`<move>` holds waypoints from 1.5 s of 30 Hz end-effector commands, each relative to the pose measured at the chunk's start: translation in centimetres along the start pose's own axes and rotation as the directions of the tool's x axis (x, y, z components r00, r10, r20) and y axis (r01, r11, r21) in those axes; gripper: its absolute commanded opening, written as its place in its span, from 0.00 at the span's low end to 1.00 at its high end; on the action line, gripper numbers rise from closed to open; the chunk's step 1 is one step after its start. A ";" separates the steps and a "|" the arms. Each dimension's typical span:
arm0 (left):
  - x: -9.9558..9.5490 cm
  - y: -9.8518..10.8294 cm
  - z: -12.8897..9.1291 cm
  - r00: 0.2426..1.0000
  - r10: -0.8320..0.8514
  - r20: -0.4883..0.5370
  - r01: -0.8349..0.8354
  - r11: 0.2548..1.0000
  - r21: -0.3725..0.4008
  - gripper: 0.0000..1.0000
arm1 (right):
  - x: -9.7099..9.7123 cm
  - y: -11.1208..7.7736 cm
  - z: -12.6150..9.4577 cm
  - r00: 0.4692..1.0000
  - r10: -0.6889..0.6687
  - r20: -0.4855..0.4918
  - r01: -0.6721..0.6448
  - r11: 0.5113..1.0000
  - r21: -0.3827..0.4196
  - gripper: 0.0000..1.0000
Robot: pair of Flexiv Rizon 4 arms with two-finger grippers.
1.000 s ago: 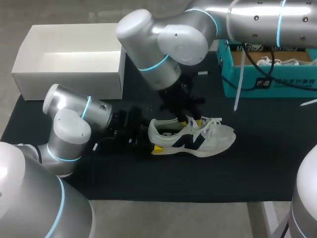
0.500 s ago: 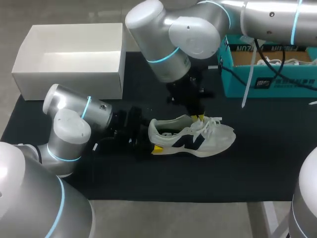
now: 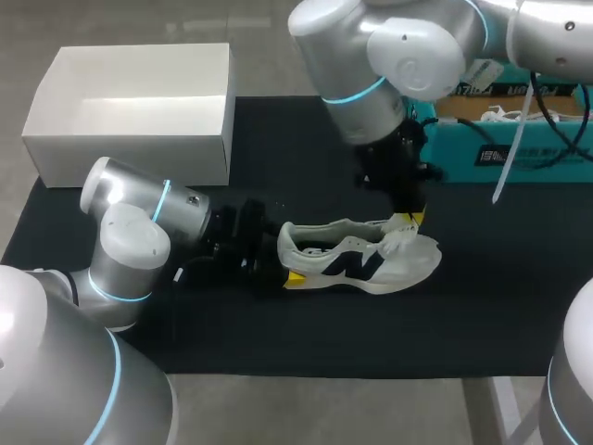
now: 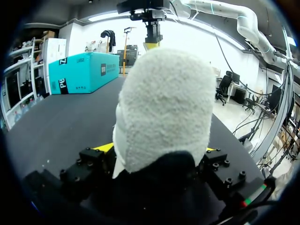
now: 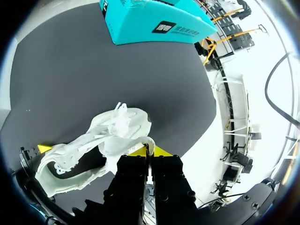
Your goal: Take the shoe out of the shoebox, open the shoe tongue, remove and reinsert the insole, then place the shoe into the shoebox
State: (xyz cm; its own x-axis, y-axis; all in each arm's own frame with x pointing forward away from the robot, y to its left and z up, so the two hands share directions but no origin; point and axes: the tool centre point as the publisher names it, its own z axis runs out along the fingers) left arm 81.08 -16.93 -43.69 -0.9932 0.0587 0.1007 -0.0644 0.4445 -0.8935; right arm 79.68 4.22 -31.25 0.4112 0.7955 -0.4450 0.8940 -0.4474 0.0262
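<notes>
The shoe (image 3: pixel 357 261) lies on the mat (image 3: pixel 278 167). The left gripper (image 3: pixel 283 262) clamps its heel from the left, and the right gripper (image 3: pixel 412 221) pinches its tongue from behind. Behind the shoe, an open box (image 3: pixel 130 111) stands to the left and the shoebox (image 3: pixel 519 153) to the right.

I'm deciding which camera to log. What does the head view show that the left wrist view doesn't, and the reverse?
Only the head view: the white box and the shoe seen whole from its side. Only the left wrist view: the heel's back face close up, between the yellow tips of the left gripper. Both: the teal box and the right gripper at the shoe's front.
</notes>
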 end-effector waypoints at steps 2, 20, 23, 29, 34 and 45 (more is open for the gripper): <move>-0.1 0.4 -0.1 1.000 -0.001 0.000 0.001 1.000 -0.004 0.00 | -0.7 0.2 2.9 0.993 0.104 -0.049 -0.102 0.994 0.040 0.00; -0.1 0.4 -0.1 1.000 -0.001 0.000 0.001 1.000 -0.004 0.00 | -1.2 0.5 5.1 0.991 0.124 -0.058 -0.119 0.989 0.090 1.00; -0.1 0.4 -0.1 1.000 -0.001 0.000 0.001 1.000 -0.004 0.00 | -1.3 0.0 4.0 0.991 0.115 -0.069 -0.110 0.992 0.065 1.00; -0.1 0.4 -0.1 1.000 -0.001 0.000 0.001 1.000 -0.004 0.00 | -1.2 -1.3 -1.0 0.970 -0.006 -0.245 -0.001 1.000 -0.028 1.00; -0.1 0.4 -0.1 1.000 -0.001 0.000 0.001 1.000 -0.004 0.00 | -0.2 -2.9 -4.4 0.823 -0.374 -0.427 0.337 0.927 -0.163 1.00; -0.1 0.4 -0.1 1.000 -0.001 0.000 0.001 1.000 -0.004 0.00 | 2.8 -6.9 -9.7 0.501 -0.824 -0.263 0.756 0.565 -0.331 1.00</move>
State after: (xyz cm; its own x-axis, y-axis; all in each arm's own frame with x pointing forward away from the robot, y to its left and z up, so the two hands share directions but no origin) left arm 81.09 -16.92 -43.72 -0.9932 0.0582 0.1010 -0.0647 0.4454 -0.8930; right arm 76.58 12.43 -23.86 0.0561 0.9966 -0.0608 0.9984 -0.0561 0.0021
